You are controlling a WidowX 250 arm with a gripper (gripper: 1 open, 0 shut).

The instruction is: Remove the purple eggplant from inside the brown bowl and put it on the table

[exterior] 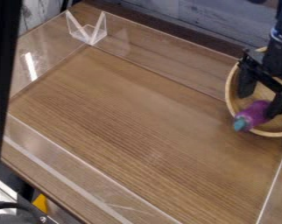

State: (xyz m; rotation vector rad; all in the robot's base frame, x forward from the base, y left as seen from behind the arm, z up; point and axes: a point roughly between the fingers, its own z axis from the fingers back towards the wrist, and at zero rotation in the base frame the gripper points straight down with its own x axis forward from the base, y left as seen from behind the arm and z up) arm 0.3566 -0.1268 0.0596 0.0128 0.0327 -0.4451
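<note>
The purple eggplant [255,114] lies inside the brown bowl [238,84] at the right edge of the camera view, its teal stem cap pointing toward the bowl's near-left rim. My gripper [259,87] hangs just above the eggplant with its black fingers [245,81] spread open and nothing between them. The bowl is partly cut off by the frame's right side and partly hidden behind the gripper. Both rest on the table [120,114], a brown wood-grain top.
Clear acrylic walls [61,166] edge the tabletop on all sides. A small clear acrylic stand [88,28] sits at the back left corner. A dark vertical bar [1,96] crosses the left of the view.
</note>
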